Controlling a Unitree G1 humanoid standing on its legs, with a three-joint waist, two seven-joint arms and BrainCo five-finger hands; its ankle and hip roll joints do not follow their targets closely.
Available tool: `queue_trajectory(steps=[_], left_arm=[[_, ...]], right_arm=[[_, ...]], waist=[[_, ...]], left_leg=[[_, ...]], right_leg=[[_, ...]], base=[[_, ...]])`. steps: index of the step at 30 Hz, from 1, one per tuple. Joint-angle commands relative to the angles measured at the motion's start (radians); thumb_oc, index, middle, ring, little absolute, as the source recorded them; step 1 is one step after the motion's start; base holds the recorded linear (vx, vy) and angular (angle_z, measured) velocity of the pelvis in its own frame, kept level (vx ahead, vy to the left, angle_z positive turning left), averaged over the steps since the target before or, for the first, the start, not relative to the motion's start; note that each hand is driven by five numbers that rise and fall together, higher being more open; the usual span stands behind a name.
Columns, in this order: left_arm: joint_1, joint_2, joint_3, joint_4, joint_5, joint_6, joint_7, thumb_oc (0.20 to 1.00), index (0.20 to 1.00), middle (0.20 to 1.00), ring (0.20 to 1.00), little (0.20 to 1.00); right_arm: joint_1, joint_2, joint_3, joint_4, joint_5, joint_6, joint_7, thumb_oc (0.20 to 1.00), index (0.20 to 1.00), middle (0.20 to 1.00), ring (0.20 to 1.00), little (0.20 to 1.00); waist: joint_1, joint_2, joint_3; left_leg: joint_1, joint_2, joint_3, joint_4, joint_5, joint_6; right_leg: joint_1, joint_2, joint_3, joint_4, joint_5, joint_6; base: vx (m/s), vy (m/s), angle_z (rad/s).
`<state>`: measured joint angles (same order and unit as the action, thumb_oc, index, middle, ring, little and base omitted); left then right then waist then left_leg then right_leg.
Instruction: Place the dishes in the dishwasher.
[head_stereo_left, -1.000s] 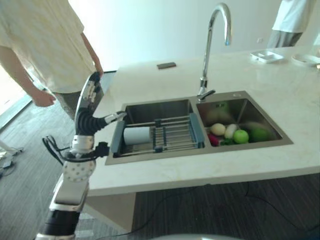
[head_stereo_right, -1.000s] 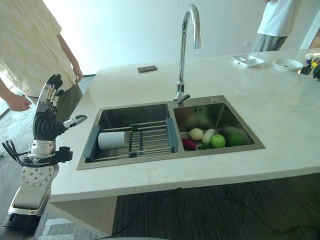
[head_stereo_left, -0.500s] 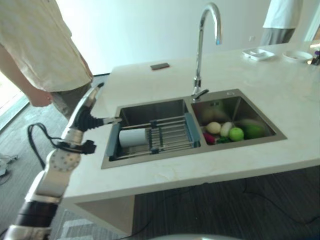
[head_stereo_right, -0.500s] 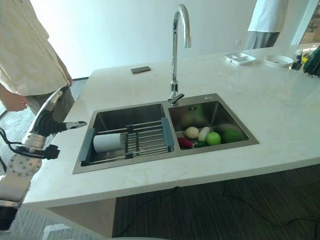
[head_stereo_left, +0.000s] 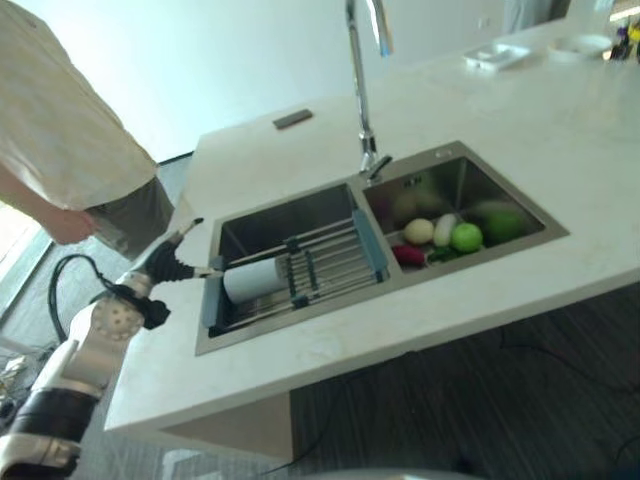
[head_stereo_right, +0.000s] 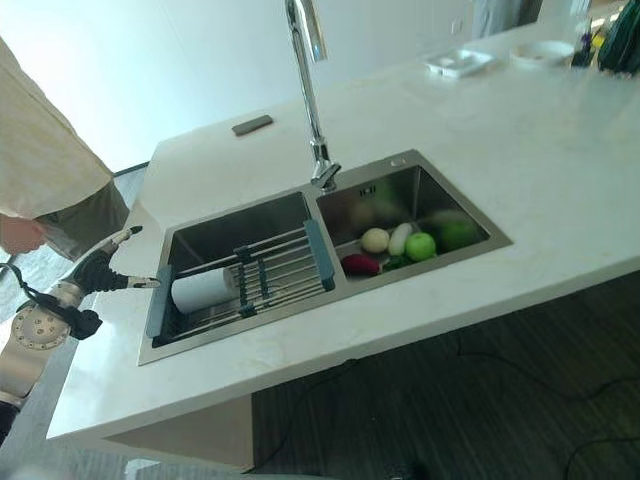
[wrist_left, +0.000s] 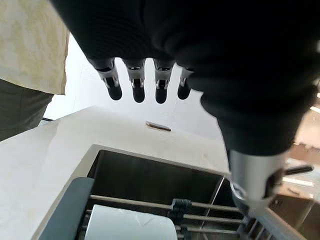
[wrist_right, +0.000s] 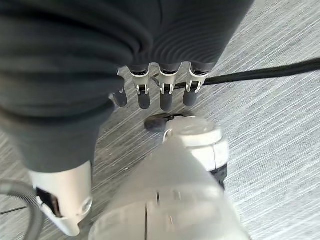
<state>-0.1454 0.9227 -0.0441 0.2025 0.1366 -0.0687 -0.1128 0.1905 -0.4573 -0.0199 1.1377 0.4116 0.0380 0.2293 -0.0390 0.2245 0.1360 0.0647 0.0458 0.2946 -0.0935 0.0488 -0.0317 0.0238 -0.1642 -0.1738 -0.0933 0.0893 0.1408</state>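
**Left hand lined up on the cup in the sink rack**

Left eye view: the left hand (head_stereo_left: 172, 262) is held at the left edge of the sink (head_stereo_left: 300, 205), fingers straight and released, nothing grasped. A white cup (head_stereo_left: 254, 279) lies on its side at the left end of the drying rack (head_stereo_left: 335, 262) over the left basin. Vegetables (head_stereo_left: 450, 234) sit in the right basin.

Right eye view: the hand is seen just beside the rack's left end, apart from the cup. A person (head_stereo_right: 45, 170) stands by the counter's left end.

Left wrist view: the fingers (wrist_left: 138, 86) are extended; the cup lies below them. For a good grasp, the hand should be lowered over the rack's end bar and closed round the cup's body.

Right wrist view: the right hand (wrist_right: 155, 90) hangs relaxed over the floor, empty.
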Motion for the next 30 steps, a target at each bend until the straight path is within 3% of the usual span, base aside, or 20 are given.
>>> queue_trajectory(steps=[1, 14, 25, 26, 30], left_arm=[[-0.189, 0.088, -0.025, 0.033, -0.001, -0.031, -0.06, 1.0, 1.0, 1.0, 1.0, 1.0], [-0.289, 0.125, -0.124, 0.035, -0.069, 0.043, -0.163, 1.0, 1.0, 1.0, 1.0, 1.0], [-0.337, 0.139, -0.148, 0.113, -0.008, 0.055, -0.115, 1.0, 1.0, 1.0, 1.0, 1.0], [-0.342, 0.148, -0.151, 0.128, 0.089, 0.036, -0.076, 1.0, 1.0, 1.0, 1.0, 1.0], [-0.362, 0.164, -0.158, 0.184, 0.145, 0.034, 0.011, 1.0, 1.0, 1.0, 1.0, 1.0]], right_arm=[[-0.113, 0.058, 0.004, 0.009, 0.009, 0.002, 0.038, 1.0, 1.0, 1.0, 1.0, 1.0], [-0.148, 0.032, 0.018, -0.029, 0.039, -0.013, 0.046, 1.0, 1.0, 1.0, 1.0, 1.0], [-0.178, 0.022, 0.029, -0.058, 0.059, -0.018, 0.056, 1.0, 1.0, 1.0, 1.0, 1.0], [-0.18, 0.023, 0.033, -0.063, 0.063, -0.02, 0.056, 1.0, 1.0, 1.0, 1.0, 1.0], [-0.195, 0.025, 0.052, -0.079, 0.081, -0.023, 0.061, 1.0, 1.0, 1.0, 1.0, 1.0]], waist=[[-0.018, -0.076, 0.074], [-0.035, -0.07, 0.144], [-0.033, -0.087, 0.192], [-0.032, -0.09, 0.196], [-0.026, -0.102, 0.209]], left_leg=[[-0.008, -0.01, -0.023, 0.022, -0.042, -0.028], [-0.062, -0.029, -0.025, 0.048, -0.036, -0.016], [-0.117, -0.03, -0.038, 0.069, -0.031, -0.013], [-0.123, -0.029, -0.04, 0.072, -0.031, -0.012], [-0.141, -0.027, -0.044, 0.076, -0.029, -0.011]], right_leg=[[-0.008, -0.05, -0.028, 0.07, -0.043, 0.059], [-0.066, -0.061, -0.011, 0.09, -0.026, 0.061], [-0.121, -0.058, -0.004, 0.106, -0.017, 0.056], [-0.127, -0.06, -0.005, 0.109, -0.016, 0.056], [-0.146, -0.058, -0.006, 0.116, -0.015, 0.053]], base=[[-0.07, 0.062, -0.03], [-0.01, 0.009, -0.05], [-0.04, 0.004, -0.05], [0.0, 0.0, 0.0], [-0.05, 0.004, 0.0]])
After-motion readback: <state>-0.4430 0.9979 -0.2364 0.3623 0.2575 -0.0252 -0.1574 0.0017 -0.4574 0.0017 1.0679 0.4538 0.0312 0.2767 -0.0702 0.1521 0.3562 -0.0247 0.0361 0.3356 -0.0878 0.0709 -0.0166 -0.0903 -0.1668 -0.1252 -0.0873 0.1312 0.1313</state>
